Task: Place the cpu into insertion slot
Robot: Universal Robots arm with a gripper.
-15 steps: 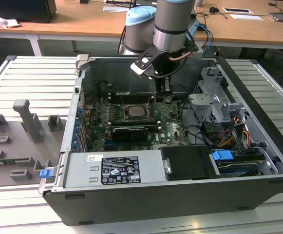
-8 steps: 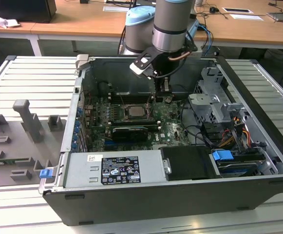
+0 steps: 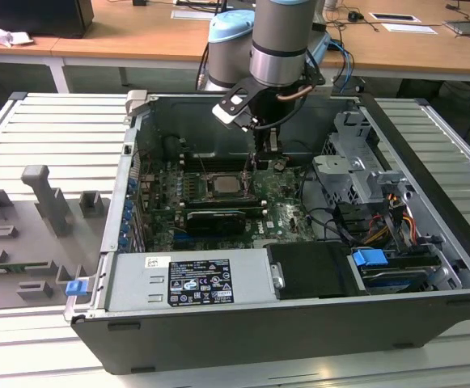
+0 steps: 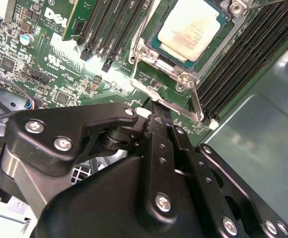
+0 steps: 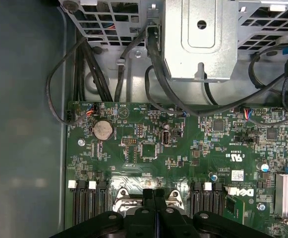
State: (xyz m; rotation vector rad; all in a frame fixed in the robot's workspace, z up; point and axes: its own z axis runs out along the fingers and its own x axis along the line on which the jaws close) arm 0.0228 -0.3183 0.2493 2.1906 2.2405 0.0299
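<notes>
The cpu, a pale silver-beige square chip, lies flat inside the insertion slot, whose shiny metal frame and lever surround it on the green motherboard. In the exterior view the cpu sits mid-board inside the open computer case. My gripper hangs just to the exterior view's right of the slot. Its black fingers are pressed together with nothing between them, the tips close above the frame's edge by the lever. In the first wrist view the gripper points down between the frame's two metal corners.
Long black memory slots flank the socket on both sides. A black graphics card lies in front of it. A power supply, drive cage and loose cables crowd the case. Grey fixtures stand on the table outside.
</notes>
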